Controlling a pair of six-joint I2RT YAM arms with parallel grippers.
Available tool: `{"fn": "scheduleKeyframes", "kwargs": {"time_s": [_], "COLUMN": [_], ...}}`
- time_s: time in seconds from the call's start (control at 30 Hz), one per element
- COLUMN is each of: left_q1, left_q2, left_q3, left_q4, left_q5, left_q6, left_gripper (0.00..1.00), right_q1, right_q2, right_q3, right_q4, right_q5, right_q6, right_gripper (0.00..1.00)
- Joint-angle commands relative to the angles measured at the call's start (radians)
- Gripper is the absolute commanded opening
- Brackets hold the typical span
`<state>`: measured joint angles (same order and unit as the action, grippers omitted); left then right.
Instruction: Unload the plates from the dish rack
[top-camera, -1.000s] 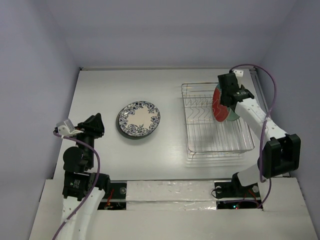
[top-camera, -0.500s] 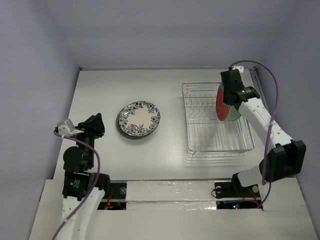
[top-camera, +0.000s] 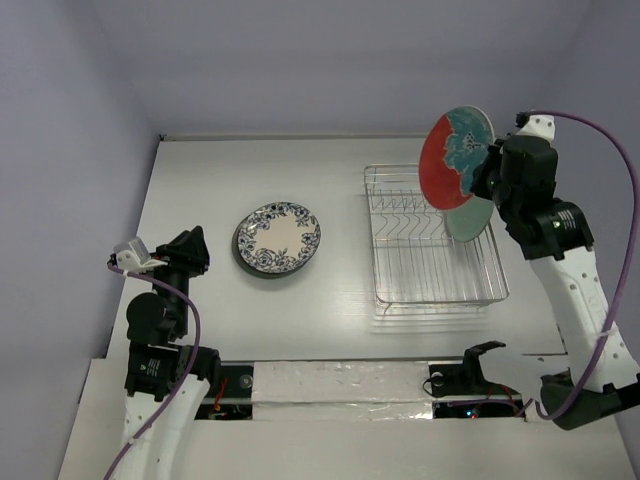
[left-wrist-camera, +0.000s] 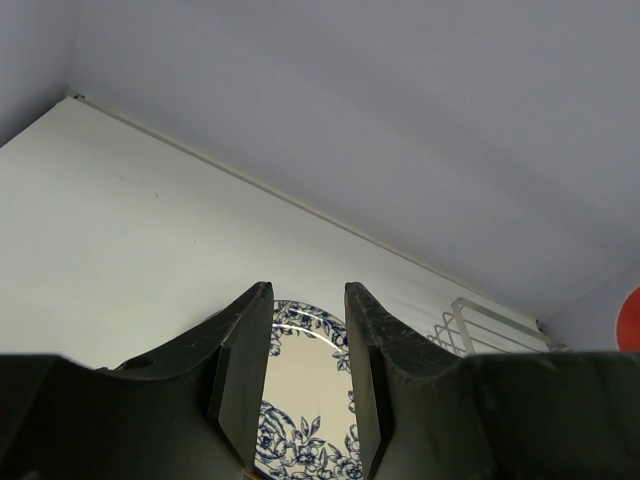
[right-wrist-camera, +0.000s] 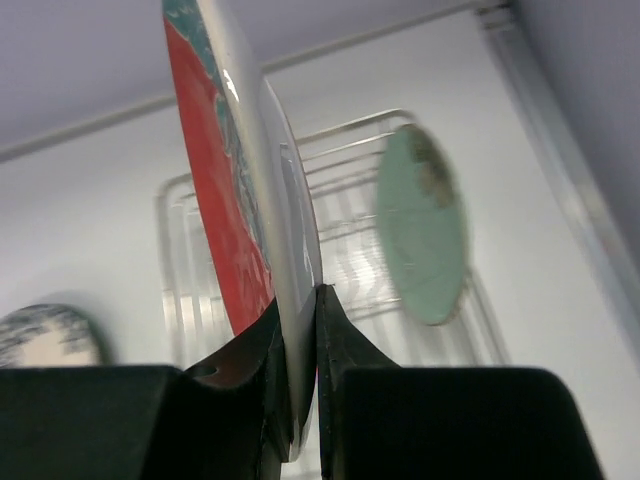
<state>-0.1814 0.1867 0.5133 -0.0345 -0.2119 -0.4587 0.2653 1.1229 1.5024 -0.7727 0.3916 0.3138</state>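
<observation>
The right claw (right-wrist-camera: 297, 300) is clamped on the rim of the red plate (top-camera: 455, 150), and within the last second it's hauled it up out of the rack (top-camera: 430, 290), so it now hangs tilted, high over the far right corner. That leaves just the pale green plate (right-wrist-camera: 420, 235) standing in there. The blue-flowered plate (top-camera: 278, 238) lies flat on the table (top-camera: 190, 180) off left, so I'd guess red heads that way. The left claw (left-wrist-camera: 305, 340) idles near left, fingers apart, empty.
</observation>
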Motion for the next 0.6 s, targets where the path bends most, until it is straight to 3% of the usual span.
{"fn": "scheduleKeyframes", "kwargs": {"time_s": [0.0, 0.07, 0.3, 0.57], "left_q1": [-0.003, -0.003, -0.003, -0.003], "left_q2": [0.014, 0.022, 0.037, 0.049], "left_q3": [0.016, 0.016, 0.016, 0.019], "left_q4": [0.051, 0.051, 0.051, 0.048], "left_q5": [0.005, 0.005, 0.005, 0.005], "left_q6": [0.000, -0.001, 0.002, 0.003], "left_gripper": [0.32, 0.32, 0.32, 0.42], "right_q1": [0.060, 0.131, 0.305, 0.430], "right_q2": [-0.038, -0.026, 0.175, 0.399], "right_q3": [-0.068, -0.160, -0.249, -0.289], "right_q4": [0.303, 0.438, 0.735, 0.987], "right_q5": [-0.273, -0.332, -0.502, -0.513], "right_q6": [0.227, 0.281, 0.473, 0.616], "right_gripper": [0.00, 0.00, 0.00, 0.00]}}
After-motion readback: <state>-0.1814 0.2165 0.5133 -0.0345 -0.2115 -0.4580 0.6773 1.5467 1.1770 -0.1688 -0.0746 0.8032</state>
